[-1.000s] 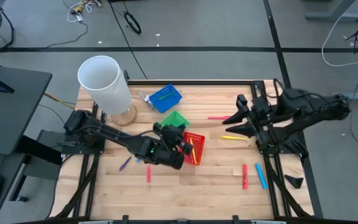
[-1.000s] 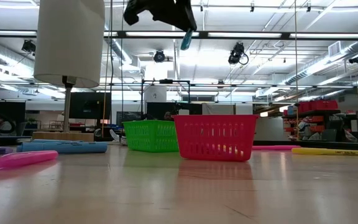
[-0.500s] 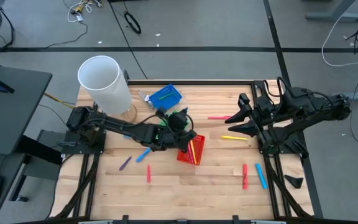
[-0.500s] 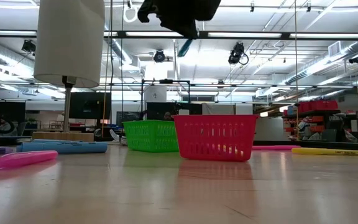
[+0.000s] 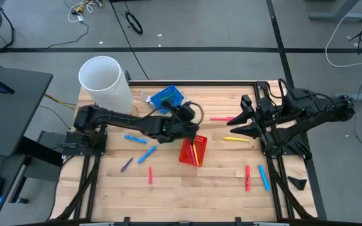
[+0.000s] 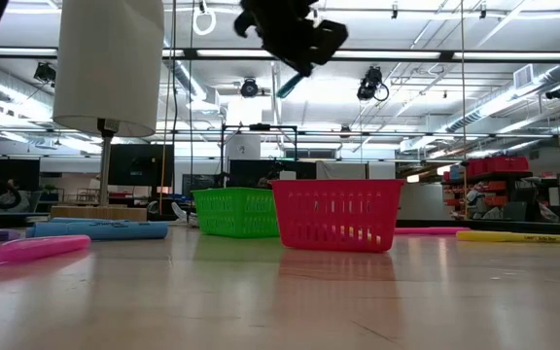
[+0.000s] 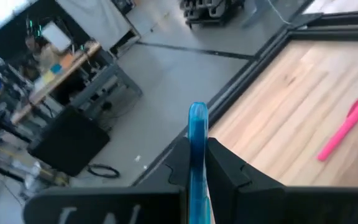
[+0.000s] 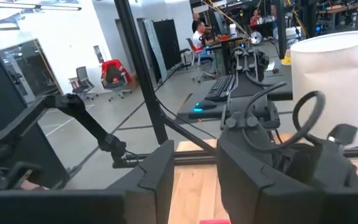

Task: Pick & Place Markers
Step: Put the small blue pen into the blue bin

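My left gripper (image 5: 186,124) hangs high over the green basket (image 6: 236,211), shut on a blue marker (image 7: 197,124). The red basket (image 5: 192,150) stands just nearer and has yellow and red markers lying in it. The blue basket (image 5: 167,97) stands toward the far edge. Loose markers lie flat on the table: pink (image 5: 220,118), yellow (image 5: 236,139), red (image 5: 247,177), blue (image 5: 264,177), two blue ones (image 5: 145,155) at the left, purple (image 5: 126,165). My right gripper (image 5: 241,122) waits open at the right, raised off the table. My left gripper pinches the blue marker between its two fingers (image 7: 224,165). The marker's free end (image 7: 197,113) sticks out forward past the fingertips. In the low view the marker (image 6: 288,86) slants downward out of the gripper, lifted clear, well above the baskets.
A tall white cylinder (image 5: 105,85) stands on a round base at the far left corner. A grey metal object (image 5: 146,98) lies beside the blue basket. Bare wood shows along the near edge (image 5: 193,194).
My left gripper has carried the blue marker toward the far edge, from beside the red basket to above the green one. Its wrist has rolled, so the marker, which hung nearly straight down, now slants. It has stayed shut.
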`<action>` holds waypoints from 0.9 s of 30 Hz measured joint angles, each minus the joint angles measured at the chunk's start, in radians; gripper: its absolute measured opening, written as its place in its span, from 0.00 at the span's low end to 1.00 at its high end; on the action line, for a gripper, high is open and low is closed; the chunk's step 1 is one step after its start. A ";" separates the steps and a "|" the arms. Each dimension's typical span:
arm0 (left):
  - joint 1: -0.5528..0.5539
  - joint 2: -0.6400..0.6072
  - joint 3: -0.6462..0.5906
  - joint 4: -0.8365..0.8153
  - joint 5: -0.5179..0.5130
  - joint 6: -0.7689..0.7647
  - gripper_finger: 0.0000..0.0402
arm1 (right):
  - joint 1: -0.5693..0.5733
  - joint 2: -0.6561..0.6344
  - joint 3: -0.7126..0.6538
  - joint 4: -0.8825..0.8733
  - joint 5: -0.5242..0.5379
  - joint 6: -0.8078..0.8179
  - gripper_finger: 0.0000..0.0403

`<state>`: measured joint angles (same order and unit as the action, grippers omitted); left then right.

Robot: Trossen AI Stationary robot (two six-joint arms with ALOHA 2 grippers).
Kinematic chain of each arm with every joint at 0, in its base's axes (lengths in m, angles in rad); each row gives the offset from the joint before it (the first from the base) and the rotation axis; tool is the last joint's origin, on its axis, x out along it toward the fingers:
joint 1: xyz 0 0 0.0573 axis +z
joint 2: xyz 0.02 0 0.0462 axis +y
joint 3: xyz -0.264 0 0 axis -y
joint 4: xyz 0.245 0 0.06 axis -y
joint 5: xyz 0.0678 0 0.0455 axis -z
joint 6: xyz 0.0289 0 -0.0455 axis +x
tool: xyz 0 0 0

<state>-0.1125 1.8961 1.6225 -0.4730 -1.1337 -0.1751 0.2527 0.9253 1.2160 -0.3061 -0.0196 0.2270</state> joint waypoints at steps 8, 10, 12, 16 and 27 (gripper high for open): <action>0.037 0.231 0.376 -0.393 0.007 -0.091 0.07 | 0.000 0.000 0.000 -0.010 -0.021 0.001 0.30; 0.045 0.265 0.431 -0.483 0.005 -0.127 0.07 | 0.000 0.000 0.000 -0.008 -0.049 0.000 0.30; 0.056 0.298 0.468 -0.545 0.008 -0.171 0.07 | 0.000 0.000 0.000 -0.006 -0.068 0.001 0.30; 0.077 0.315 0.480 -0.671 0.033 -0.288 0.07 | 0.000 0.000 0.000 -0.004 -0.079 0.000 0.30; 0.207 0.357 0.463 -0.862 0.205 -0.426 0.07 | 0.000 -0.001 0.000 0.007 -0.079 0.000 0.30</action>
<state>0.0944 2.2533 2.0854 -1.3348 -0.9285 -0.6013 0.2525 0.9245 1.2160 -0.2993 -0.0982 0.2272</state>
